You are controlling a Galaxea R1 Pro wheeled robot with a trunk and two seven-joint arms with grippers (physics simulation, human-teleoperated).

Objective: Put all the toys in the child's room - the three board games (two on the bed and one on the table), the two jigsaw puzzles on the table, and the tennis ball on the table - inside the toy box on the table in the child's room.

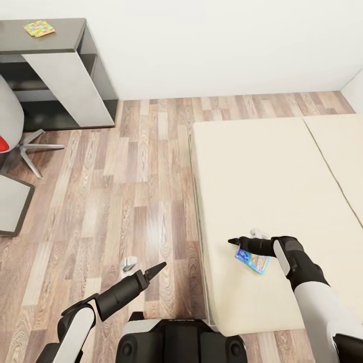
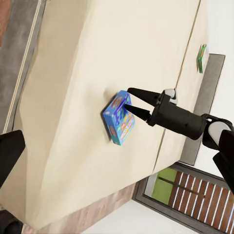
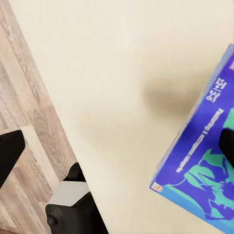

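Observation:
A small blue board game (image 1: 253,262) lies flat on the beige bed (image 1: 252,176) near its front left corner. My right gripper (image 1: 233,242) is open just above it, and one fingertip crosses the box's edge in the left wrist view, where the board game (image 2: 119,120) sits under the gripper (image 2: 126,98). Up close, the blue box (image 3: 200,161) rests on the mattress. A green-edged board game (image 2: 201,57) lies far off by the bed's grey frame. One jigsaw puzzle (image 1: 39,28) sits on the table's dark wing (image 1: 55,43). My left gripper (image 1: 160,265) is open over the floor.
Wood-plank floor (image 1: 126,176) runs between the bed and the table. A grey swivel chair (image 1: 12,121) with a star base stands at the left. A white wall closes the far side.

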